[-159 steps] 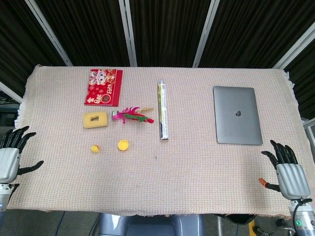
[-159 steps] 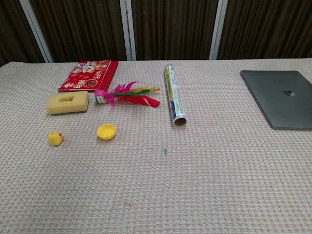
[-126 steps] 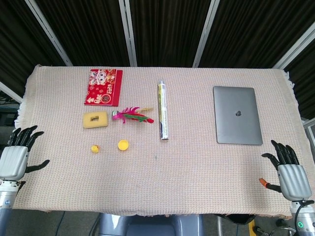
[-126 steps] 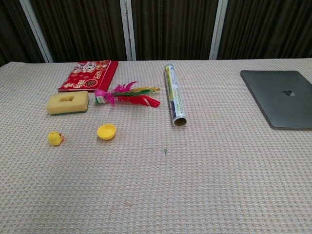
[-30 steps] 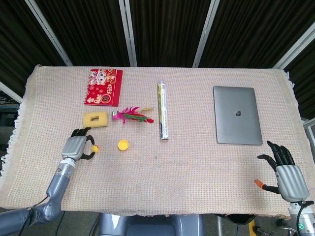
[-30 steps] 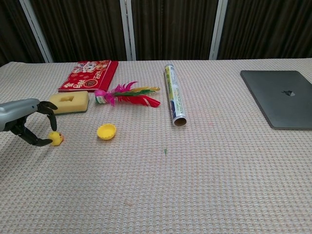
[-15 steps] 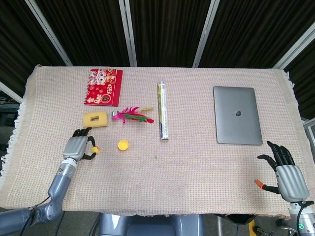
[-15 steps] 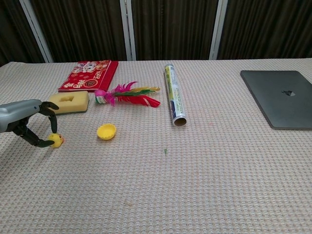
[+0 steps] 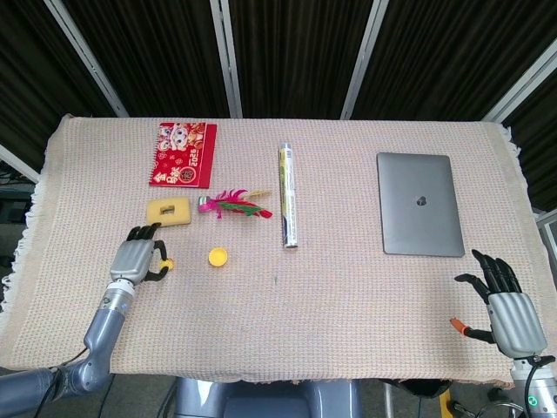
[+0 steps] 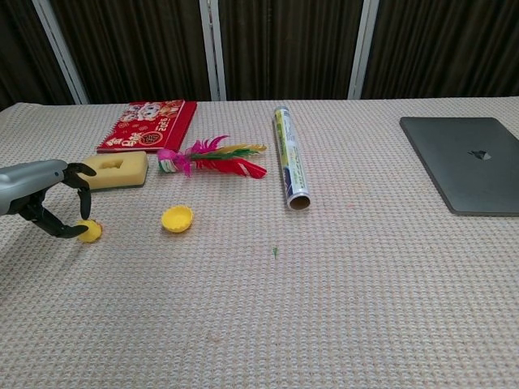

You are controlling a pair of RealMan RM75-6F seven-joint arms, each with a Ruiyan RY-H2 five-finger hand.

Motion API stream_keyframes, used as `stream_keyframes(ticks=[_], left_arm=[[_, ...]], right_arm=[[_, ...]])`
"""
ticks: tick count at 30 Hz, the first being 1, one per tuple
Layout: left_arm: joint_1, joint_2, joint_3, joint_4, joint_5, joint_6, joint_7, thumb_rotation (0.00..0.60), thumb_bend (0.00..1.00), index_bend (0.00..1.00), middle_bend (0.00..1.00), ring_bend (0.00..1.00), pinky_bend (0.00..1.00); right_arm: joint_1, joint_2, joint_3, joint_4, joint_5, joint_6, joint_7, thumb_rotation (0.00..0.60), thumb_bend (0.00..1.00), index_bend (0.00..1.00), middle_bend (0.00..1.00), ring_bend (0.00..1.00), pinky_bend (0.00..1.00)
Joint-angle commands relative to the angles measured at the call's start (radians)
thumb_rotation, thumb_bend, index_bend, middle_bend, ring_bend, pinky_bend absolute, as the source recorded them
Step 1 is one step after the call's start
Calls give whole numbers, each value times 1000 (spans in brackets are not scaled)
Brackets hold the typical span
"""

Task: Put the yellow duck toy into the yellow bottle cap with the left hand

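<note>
Near the left edge of the bench (image 9: 365, 287), your left hand (image 9: 136, 259) has its dark fingers (image 10: 81, 203) curled around the yellow duck toy (image 10: 88, 232), thumb on the near side and fingertips on the far side. Going by the chest view the toy sits low against the cloth, so I judge this a pinch at the moment of pickup, with the lift not yet made. The palm comes in from the left, which leaves the toy's right side bare and facing the yellow bottle cap (image 10: 177, 218); that suits a short carry to the right.

The cap lies just to the right of the toy, apart from it, with its open side up and tipped slightly toward the camera, ready to receive. Behind the hand lies the yellow sponge (image 10: 114, 169), close enough that the fingers should rise clear of it.

As for heading, the toy is small and rounded, and I cannot tell where its beak points or pick out a long axis; the fingers hide much of it. The cap is round, so heading should matter little on the drop.

Your right hand (image 9: 507, 306) hangs at the near right corner, fingers spread and holding nothing.
</note>
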Motion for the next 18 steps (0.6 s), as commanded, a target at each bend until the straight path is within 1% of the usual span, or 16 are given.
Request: stream_keyframes(ticks=[1,6,18], left_arm=[[0,4,1,-2,-4,-1,3,600,308,497,21,45,0],[2,7,2,1,-11,-3,-4,600,243,472,14,42,0],[-9,-4,7,17,-33,-9,18,600,239,460,11,39,0]], right_arm=[[0,0,0,0,0,0,0,600,20,313,8,0,0],[0,0,-1,1,-1,0,2,600,20,313,8,0,0],[-1,1,-1,0,-2,2,6,600,21,313,8,0,0]])
